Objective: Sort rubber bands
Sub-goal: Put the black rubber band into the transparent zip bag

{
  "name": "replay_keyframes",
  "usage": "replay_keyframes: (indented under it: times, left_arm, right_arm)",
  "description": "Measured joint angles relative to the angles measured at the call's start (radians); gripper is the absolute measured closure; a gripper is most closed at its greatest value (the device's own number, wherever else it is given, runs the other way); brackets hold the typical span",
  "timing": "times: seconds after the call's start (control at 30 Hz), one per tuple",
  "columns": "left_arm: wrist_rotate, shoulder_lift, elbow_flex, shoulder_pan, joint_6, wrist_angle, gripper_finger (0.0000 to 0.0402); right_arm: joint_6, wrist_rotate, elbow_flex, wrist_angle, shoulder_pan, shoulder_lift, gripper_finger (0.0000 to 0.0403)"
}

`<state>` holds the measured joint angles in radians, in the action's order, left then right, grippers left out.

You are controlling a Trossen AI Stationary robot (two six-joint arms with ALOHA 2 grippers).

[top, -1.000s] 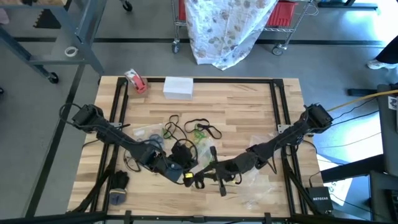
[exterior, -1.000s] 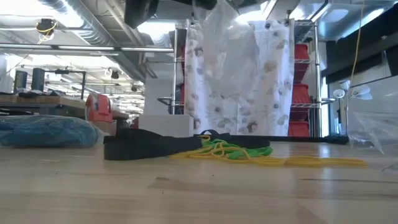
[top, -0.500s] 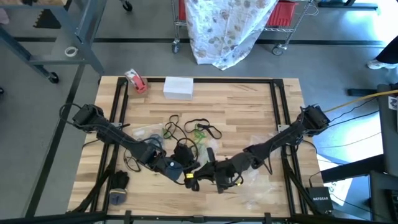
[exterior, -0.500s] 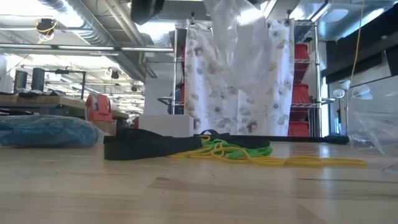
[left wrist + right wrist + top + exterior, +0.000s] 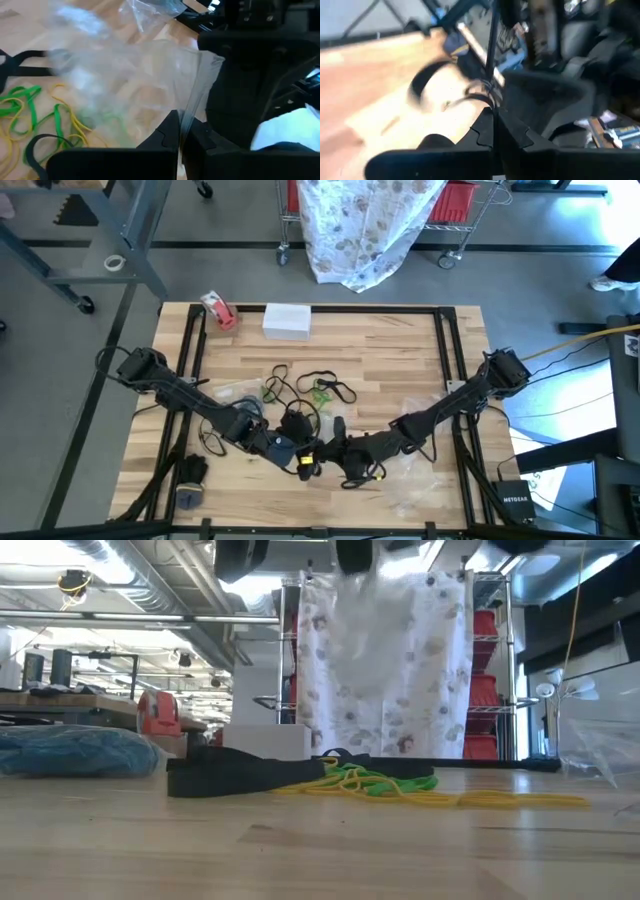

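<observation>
The right gripper [image 5: 328, 457] has turned and dipped beside the left gripper [image 5: 300, 460]; both pinch one clear plastic bag [image 5: 140, 75]. The thin coloured rubber bands [image 5: 305, 392] lie just beyond, nearer the left.

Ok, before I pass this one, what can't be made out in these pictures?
- Right wrist view: blurred; what the shut right pincer pinches, a thin dark strand, can't be identified.
- Left wrist view: the clear bag in the shut left pincer veils the rubber bands behind.
- Low view: both pincers cut off by the top edge.

bare wood spans the table's near edge, rubber bands [image 5: 305, 392] and both arms crowd mid-table.
</observation>
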<state>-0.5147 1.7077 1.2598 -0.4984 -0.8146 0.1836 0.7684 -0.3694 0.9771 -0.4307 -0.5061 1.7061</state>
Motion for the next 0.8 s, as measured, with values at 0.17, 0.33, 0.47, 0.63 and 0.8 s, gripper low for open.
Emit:
replay_keyframes:
  times: [0.17, 0.33, 0.47, 0.63, 0.8]
  left_arm:
    - [0.003, 0.000, 0.000, -0.016, -0.043, 0.059, 0.0400]
    - [0.001, 0.000, -0.002, -0.028, -0.069, 0.086, 0.0400]
    - [0.019, 0.000, -0.002, -0.040, -0.078, 0.075, 0.0400]
    - [0.018, 0.000, -0.001, -0.053, -0.093, 0.065, 0.0400]
    - [0.006, 0.000, -0.002, -0.054, -0.093, 0.069, 0.0400]
  right_arm:
    - [0.000, -0.103, 0.000, 0.061, -0.024, 0.000, 0.0393]
    - [-0.026, -0.172, 0.000, 0.110, -0.026, -0.001, 0.0393]
    - [-0.099, -0.224, 0.000, 0.158, -0.012, -0.002, 0.0393]
    - [-0.239, -0.279, -0.001, 0.189, 0.012, -0.001, 0.0393]
    - [-0.375, -0.203, -0.001, 0.197, 0.018, 0.000, 0.0393]
